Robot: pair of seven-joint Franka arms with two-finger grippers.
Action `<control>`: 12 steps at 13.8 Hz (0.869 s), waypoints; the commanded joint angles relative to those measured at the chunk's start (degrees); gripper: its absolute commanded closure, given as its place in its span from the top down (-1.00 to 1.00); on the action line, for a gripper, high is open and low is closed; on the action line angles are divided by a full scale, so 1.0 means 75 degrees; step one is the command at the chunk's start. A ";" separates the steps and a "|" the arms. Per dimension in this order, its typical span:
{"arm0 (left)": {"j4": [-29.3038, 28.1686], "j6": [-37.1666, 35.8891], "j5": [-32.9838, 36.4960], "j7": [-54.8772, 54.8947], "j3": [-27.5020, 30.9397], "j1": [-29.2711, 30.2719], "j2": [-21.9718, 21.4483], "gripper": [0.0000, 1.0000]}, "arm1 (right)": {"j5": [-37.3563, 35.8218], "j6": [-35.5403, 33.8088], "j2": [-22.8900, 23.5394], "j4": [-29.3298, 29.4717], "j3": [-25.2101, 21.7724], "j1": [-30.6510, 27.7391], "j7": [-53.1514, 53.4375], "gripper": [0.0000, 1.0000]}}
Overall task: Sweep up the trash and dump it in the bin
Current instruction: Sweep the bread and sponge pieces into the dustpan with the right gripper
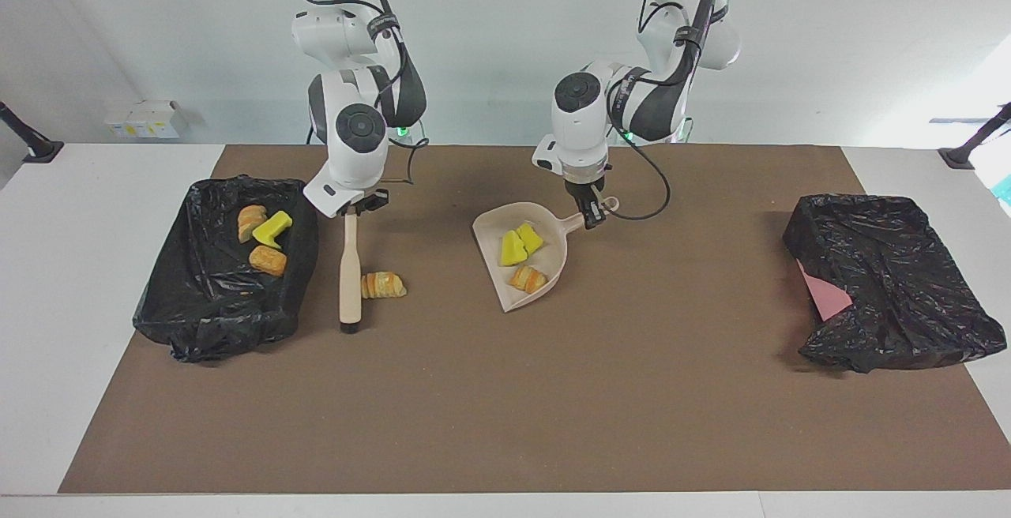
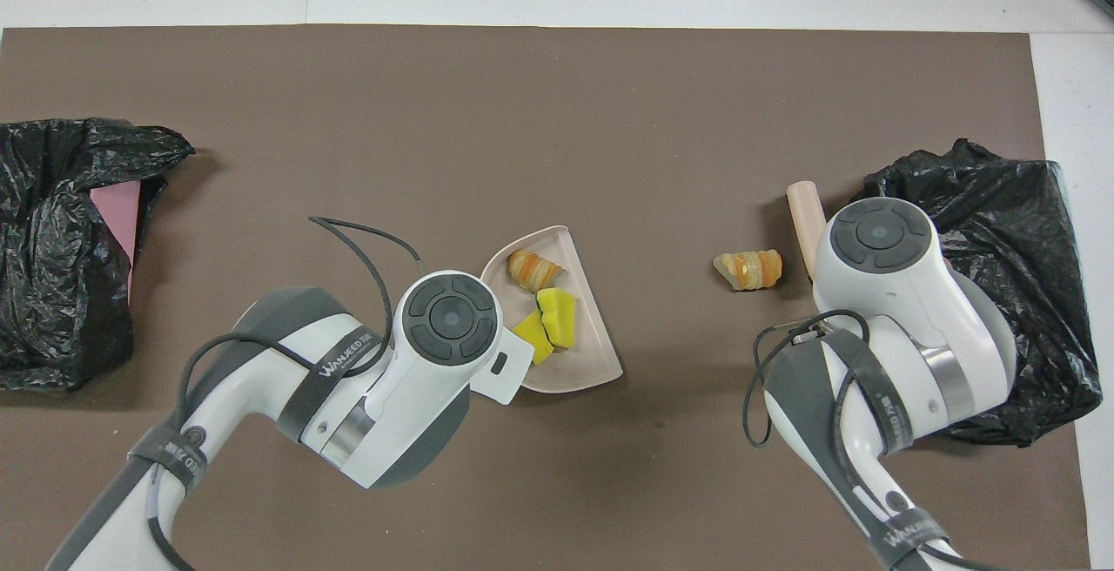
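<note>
My right gripper is shut on the top of a beige brush that slants down away from it, bristles on the mat, beside the black-lined bin. One piece of trash, a croissant, lies on the mat between the brush and the dustpan, close to the brush. My left gripper is shut on the handle of the beige dustpan, which carries yellow sponge chunks and a croissant. The bin holds two pastries and a yellow sponge.
A second black bag with something pink showing lies at the left arm's end of the brown mat. Cables hang from both wrists. In the overhead view the wrists cover both grippers.
</note>
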 commanded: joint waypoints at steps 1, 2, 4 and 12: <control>-0.0287 0.0321 0.0135 -0.0090 0.0070 -0.0215 -0.0188 -1.00 | 0.0543 0.0176 0.0012 -0.0171 0.0031 0.0293 -0.0156 -1.00; -0.0276 0.0391 0.0135 -0.0090 0.0070 -0.0227 -0.0176 -1.00 | 0.0742 0.0187 0.0012 -0.0159 0.0031 0.0398 -0.0167 -1.00; -0.0287 0.0520 0.0135 -0.0078 0.0070 -0.0216 -0.0164 -1.00 | 0.1118 0.0187 0.0000 -0.0159 0.0043 0.0726 -0.0156 -1.00; -0.0287 0.1456 0.0135 -0.0078 0.0070 -0.0392 0.0422 -1.00 | 0.2090 0.0047 -0.0163 -0.0159 0.0055 0.2108 0.0161 -1.00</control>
